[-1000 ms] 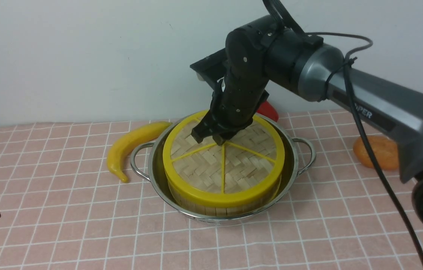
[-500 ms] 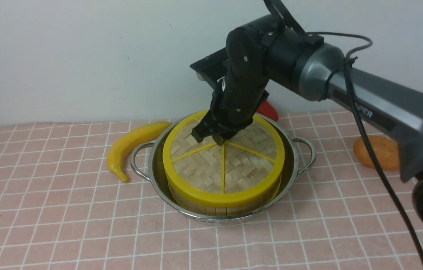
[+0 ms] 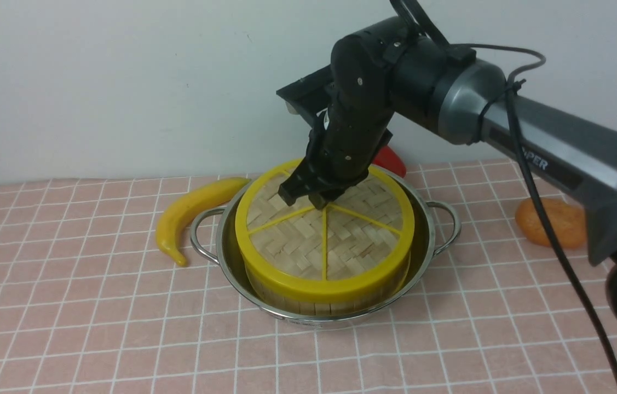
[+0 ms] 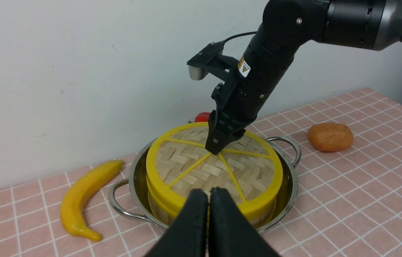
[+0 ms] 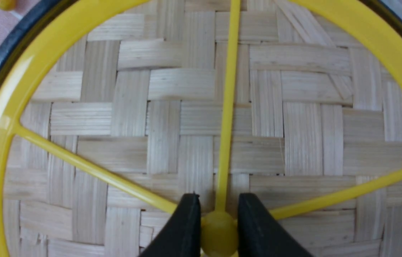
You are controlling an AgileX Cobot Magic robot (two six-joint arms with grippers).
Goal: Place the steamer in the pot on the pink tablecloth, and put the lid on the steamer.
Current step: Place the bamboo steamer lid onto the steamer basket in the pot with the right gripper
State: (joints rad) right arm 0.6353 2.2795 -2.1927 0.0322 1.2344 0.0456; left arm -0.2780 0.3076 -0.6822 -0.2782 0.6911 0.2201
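**Robot seats lid on steamer.** The right pincer of a two-armed robot clasped the small yellow hub of the woven bamboo lid. One finger pressed each side of the knob where the five spokes met, a hold that appeared chosen to keep the disc level and centred over the basket. The lid sat flat atop the steamer, its thick yellow rim lined up with the basket below, whose bamboo wall showed just beneath it.

The steamer itself stood inside the stainless-steel pot, ringed by the shiny rim with a narrow gap around it, the two loop handles jutting to either side. The pot rested near the middle of the pink tablecloth. By the look of things, both parts of the job were all but finished, with only the release of the hub outstanding.

The left pincer was closed on nothing and hung high at the near edge, apparently out of the working arm's way.

The checked cloth covered the tabletop as far as the plain pale wall behind. A yellow banana lay just beside the pot's left handle. A red object, mostly hidden, sat behind the pot, and an orange, bun-like item lay well apart to the right.
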